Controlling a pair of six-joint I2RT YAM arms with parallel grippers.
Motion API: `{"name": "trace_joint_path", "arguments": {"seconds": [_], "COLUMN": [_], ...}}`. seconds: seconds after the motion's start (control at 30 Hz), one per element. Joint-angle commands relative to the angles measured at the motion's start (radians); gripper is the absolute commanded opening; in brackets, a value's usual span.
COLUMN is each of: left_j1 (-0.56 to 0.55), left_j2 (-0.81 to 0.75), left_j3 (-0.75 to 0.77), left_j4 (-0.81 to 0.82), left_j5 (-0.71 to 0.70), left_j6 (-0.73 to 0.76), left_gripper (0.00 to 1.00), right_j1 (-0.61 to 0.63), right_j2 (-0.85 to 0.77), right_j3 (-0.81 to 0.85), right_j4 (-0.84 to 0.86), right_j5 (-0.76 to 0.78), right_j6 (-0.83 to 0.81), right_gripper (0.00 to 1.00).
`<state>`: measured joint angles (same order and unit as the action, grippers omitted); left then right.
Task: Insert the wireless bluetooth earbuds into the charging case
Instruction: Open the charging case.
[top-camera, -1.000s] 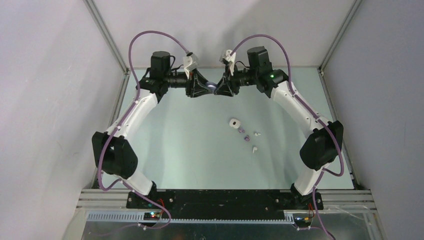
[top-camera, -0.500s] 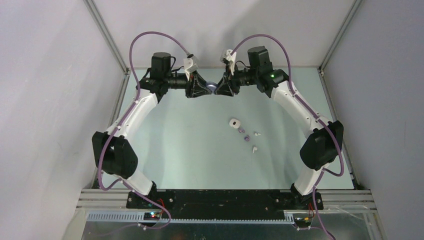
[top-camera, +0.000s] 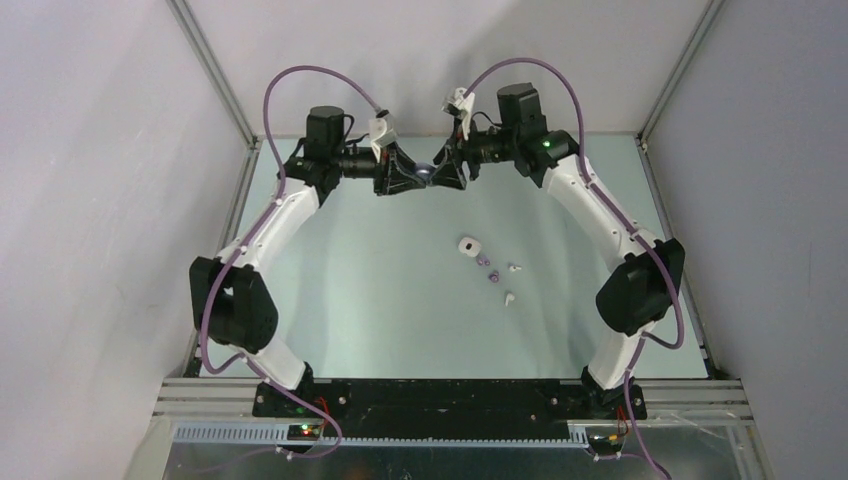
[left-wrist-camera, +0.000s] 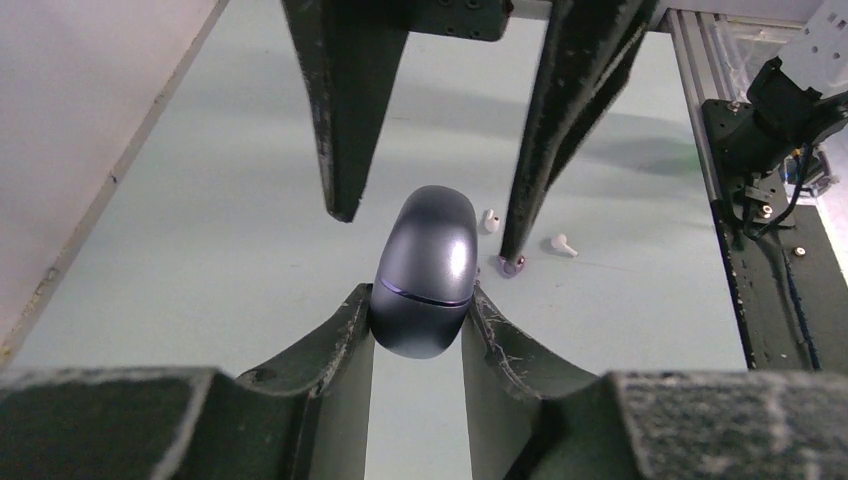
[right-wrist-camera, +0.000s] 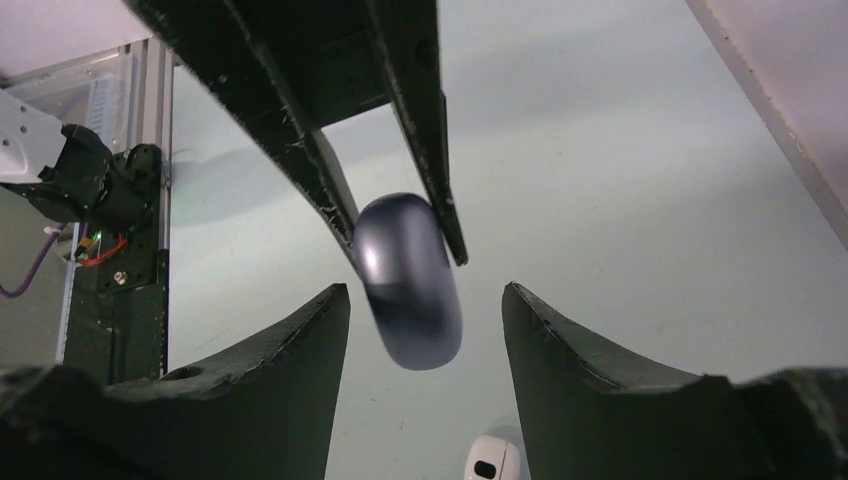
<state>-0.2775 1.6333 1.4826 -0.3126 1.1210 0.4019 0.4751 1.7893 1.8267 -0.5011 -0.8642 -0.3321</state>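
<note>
A dark grey-purple charging case (left-wrist-camera: 428, 260), closed, is held high above the far part of the table. My left gripper (left-wrist-camera: 420, 300) is shut on its near end. My right gripper (right-wrist-camera: 425, 292) faces it, open, with its fingers either side of the case's free end (right-wrist-camera: 410, 280) and not touching it. In the top view the two grippers meet at the case (top-camera: 425, 172). Two purple earbuds (top-camera: 482, 262) (top-camera: 493, 279) and two white earbuds (top-camera: 515, 268) (top-camera: 509, 297) lie loose on the table.
A small white charging case (top-camera: 469, 245) lies next to the earbuds, right of the table's middle; it also shows in the right wrist view (right-wrist-camera: 492, 462). Frame posts and grey walls close in the table's left, right and far sides.
Both arms have shifted slightly, the right wrist a little farther back and the left arm a little to the right. The case has passed from the right gripper to the left.
</note>
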Motion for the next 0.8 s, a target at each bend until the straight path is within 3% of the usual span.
{"name": "trace_joint_path", "arguments": {"seconds": [0.0, 0.23, 0.37, 0.63, 0.77], "left_j1": [0.003, 0.003, 0.005, 0.005, 0.004], "left_j2": [-0.028, -0.018, 0.007, 0.050, 0.054], "left_j3": [-0.070, -0.193, -0.235, -0.256, -0.261], "left_j4": [0.266, 0.829, 1.061, 1.243, 1.255], "left_j5": [0.078, 0.109, 0.109, 0.077, 0.067], "left_j6": [-0.094, -0.497, -0.663, -0.804, -0.830], "left_gripper": [0.00, 0.00, 0.00, 0.00, 0.00], "right_j1": [-0.026, -0.055, -0.061, -0.109, -0.136], "right_j2": [0.040, 0.120, 0.159, 0.274, 0.279], "right_j3": [0.093, 0.209, 0.311, 0.537, 0.551], "right_j4": [-0.028, -0.075, -0.092, -0.168, -0.146], "right_j5": [0.004, 0.064, 0.116, 0.160, 0.144], "right_j6": [0.047, 0.096, 0.090, 0.127, 0.172], "right_gripper": [0.62, 0.61, 0.61, 0.61, 0.62]}}
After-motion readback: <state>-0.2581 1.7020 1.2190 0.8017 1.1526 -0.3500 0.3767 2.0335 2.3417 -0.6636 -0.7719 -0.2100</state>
